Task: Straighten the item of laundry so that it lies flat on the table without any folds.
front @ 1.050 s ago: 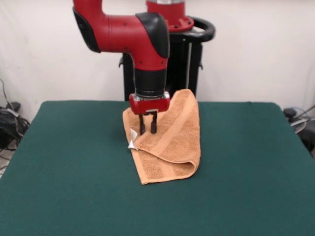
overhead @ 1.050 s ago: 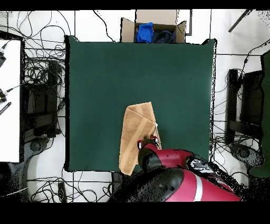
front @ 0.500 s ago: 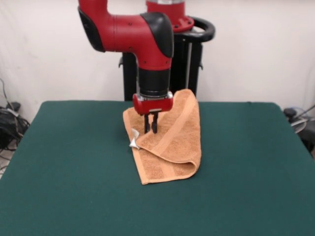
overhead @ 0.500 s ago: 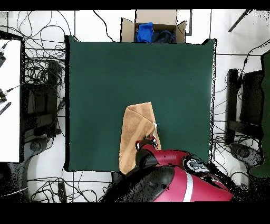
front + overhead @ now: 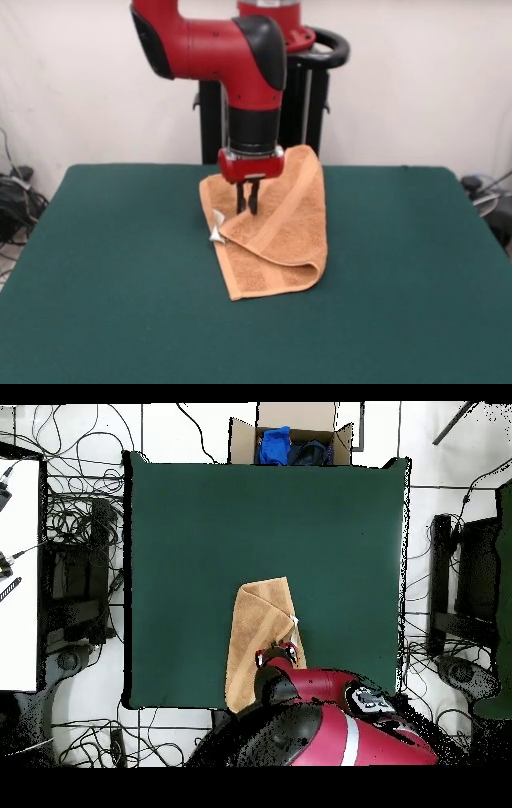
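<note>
The towel [image 5: 276, 232] is orange-tan and fuzzy. It is not flat. It is folded over on itself, so it looks like a long, thin shape with one flap lying on top of the other. A woven band runs slantwise across the top flap, and another band runs along the bottom edge. A small white tag [image 5: 216, 226] sticks out on the left side of the towel, at the spot where the fold begins.

In the front view the towel sits in the middle of the frame, a bit toward the bottom. It lies on the dark green table [image 5: 112, 296], and its far end reaches the back edge of the table. In the overhead view the towel [image 5: 258, 634] is in the lower middle of the frame, and its lower end hangs past the bottom edge of the table [image 5: 200, 534].

The red and black arm [image 5: 240, 56] comes down from the top of the front view. Its last part points straight down. The gripper [image 5: 246, 208] is right over the upper left part of the towel, near the tag. Its two dark fingers [image 5: 241, 200] are close together, with only a thin gap between them. The tips look like they touch the cloth, but I cannot tell if they are pinching it.

In the overhead view the gripper [image 5: 277, 654] shows as a small red piece on the towel's right edge.
</note>
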You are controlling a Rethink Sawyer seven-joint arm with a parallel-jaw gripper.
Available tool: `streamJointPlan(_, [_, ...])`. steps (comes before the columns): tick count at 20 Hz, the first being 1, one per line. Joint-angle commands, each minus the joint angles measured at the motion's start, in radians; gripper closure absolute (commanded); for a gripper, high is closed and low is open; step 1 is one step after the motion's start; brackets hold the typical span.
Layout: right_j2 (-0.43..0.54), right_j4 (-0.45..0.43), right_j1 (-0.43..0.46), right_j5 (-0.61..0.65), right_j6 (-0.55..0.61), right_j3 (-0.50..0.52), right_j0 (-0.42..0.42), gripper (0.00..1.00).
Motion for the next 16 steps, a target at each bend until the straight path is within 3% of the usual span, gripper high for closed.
streamJointPlan(1, [0.072, 0.096, -0.105, 0.071, 0.218, 0.024, 0.046, 1.00])
streamJointPlan(8, [0.071, 0.133, -0.188, 0.106, 0.217, 0.084, 0.056, 1.00])
streamJointPlan(16, [0.022, 0.178, -0.154, 0.050, 0.226, 0.084, 0.119, 1.00])
